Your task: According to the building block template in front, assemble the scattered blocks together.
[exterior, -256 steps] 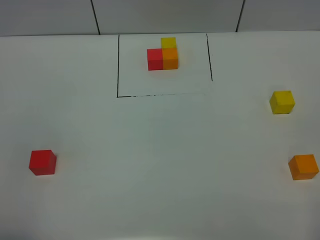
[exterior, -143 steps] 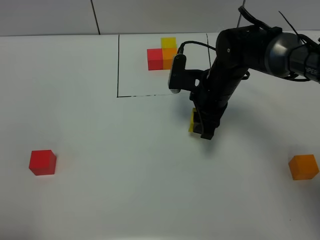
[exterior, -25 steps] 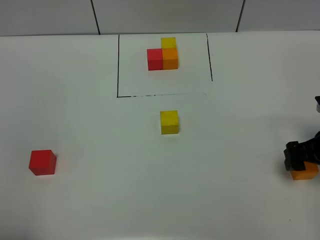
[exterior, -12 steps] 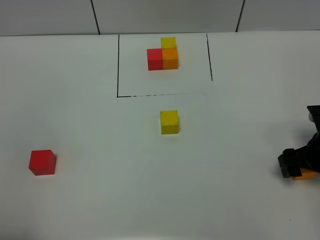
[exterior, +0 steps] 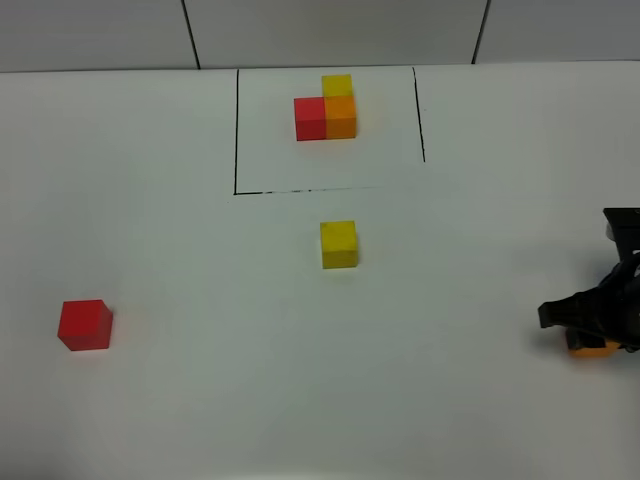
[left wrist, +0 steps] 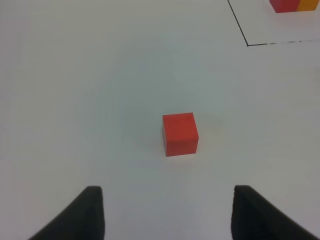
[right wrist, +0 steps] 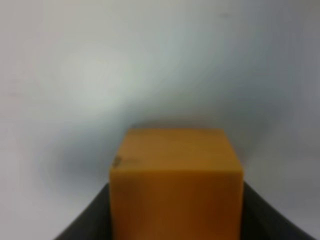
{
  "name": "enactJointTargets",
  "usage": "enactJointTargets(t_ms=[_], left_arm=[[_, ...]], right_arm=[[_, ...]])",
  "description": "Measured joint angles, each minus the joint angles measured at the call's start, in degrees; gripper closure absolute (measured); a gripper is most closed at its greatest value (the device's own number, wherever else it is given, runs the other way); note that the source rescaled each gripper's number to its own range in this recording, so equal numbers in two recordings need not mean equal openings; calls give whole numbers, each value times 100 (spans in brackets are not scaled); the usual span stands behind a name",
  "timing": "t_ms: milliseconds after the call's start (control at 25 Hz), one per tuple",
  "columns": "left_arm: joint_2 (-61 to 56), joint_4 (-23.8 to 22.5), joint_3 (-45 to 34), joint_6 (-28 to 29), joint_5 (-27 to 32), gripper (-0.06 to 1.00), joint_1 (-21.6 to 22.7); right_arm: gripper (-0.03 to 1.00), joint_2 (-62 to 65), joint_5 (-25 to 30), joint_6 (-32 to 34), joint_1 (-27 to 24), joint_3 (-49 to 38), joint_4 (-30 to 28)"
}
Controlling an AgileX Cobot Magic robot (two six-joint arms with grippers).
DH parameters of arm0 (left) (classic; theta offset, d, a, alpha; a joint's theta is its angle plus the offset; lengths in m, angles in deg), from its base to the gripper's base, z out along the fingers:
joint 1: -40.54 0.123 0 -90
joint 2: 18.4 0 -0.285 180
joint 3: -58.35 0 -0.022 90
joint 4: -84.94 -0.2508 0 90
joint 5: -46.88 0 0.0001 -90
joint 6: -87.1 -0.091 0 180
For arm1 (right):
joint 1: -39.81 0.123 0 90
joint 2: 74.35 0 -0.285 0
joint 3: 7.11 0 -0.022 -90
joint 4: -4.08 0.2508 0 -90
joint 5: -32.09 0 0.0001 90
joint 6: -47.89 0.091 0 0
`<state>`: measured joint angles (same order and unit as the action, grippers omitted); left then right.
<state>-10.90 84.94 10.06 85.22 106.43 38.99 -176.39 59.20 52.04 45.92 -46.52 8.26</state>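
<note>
Yellow is looking done: the yellow block [exterior: 339,244] is sitting at six o'clock of the building block template [exterior: 326,110], just outside its black frame [exterior: 236,130]. The right end effector [exterior: 585,318] is clenching the orange block [exterior: 592,347] on both sides, out at four o'clock near the tabletop [exterior: 200,400] edge. The red block [exterior: 85,324] is lying untouched at eight o'clock, ahead of the left end effector [left wrist: 167,215], which is hanging released and empty. Two blocks are waiting to be joined. Bare surface is lying open from the orange block toward ten o'clock, with nothing blocking the way.
</note>
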Motion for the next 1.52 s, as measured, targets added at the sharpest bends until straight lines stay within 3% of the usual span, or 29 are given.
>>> enactJointTargets(t_ms=[80, 360, 560, 960, 1520], left_arm=[[0, 0, 0, 0, 0, 71, 0], [0, 0, 0, 0, 0, 71, 0], [0, 0, 0, 5, 0, 71, 0], [0, 0, 0, 5, 0, 71, 0], [0, 0, 0, 10, 0, 71, 0]], right_arm=[[75, 151, 100, 552, 432, 83, -51], [75, 0, 435, 3225, 2673, 897, -911], [75, -688, 765, 4372, 3504, 1839, -1470], [75, -2228, 1200, 4535, 3698, 3663, -1434], [75, -2422, 1148, 4454, 3810, 3850, -1201]])
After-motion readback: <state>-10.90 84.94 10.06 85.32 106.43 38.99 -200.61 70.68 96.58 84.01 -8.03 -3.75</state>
